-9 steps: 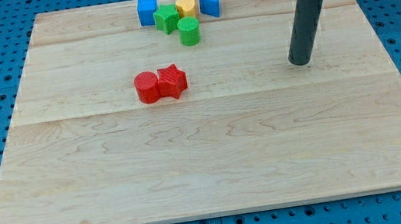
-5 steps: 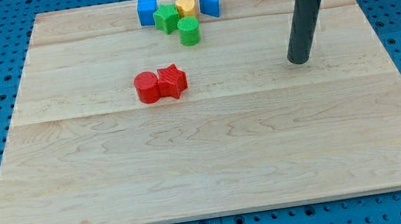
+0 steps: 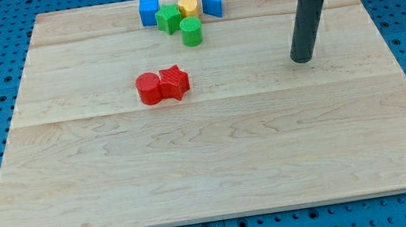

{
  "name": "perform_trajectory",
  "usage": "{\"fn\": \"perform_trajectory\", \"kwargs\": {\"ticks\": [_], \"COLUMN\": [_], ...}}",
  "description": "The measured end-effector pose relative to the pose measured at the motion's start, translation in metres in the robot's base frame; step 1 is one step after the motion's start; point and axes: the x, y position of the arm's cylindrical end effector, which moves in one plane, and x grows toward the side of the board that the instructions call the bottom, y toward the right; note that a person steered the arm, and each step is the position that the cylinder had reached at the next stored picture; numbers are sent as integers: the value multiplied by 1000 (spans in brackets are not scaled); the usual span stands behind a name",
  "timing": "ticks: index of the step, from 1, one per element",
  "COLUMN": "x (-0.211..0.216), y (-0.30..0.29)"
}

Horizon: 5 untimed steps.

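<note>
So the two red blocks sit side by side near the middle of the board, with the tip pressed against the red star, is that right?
Not quite: my tip touches nothing. It stands far off to the view's right of the red star, as the camera view shows. The rest holds: the red star and red cylinder do sit side by side near the board's middle.

Bright, even overhead light, no dim corners. Wooden desk (image 3: 217,159) pale, slightly washed, no hard glare. Shadows short and soft: a small dark patch under my tip (image 3: 302,60), thin ones beside the red blocks (image 3: 162,86). Focus sharp throughout; edges straight, no visible distortion or blur.
</note>
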Motion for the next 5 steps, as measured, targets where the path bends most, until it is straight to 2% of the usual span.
{"fn": "perform_trajectory", "kwargs": {"ticks": [2, 4, 5], "x": [-1, -1, -23], "y": [0, -28, -34]}}
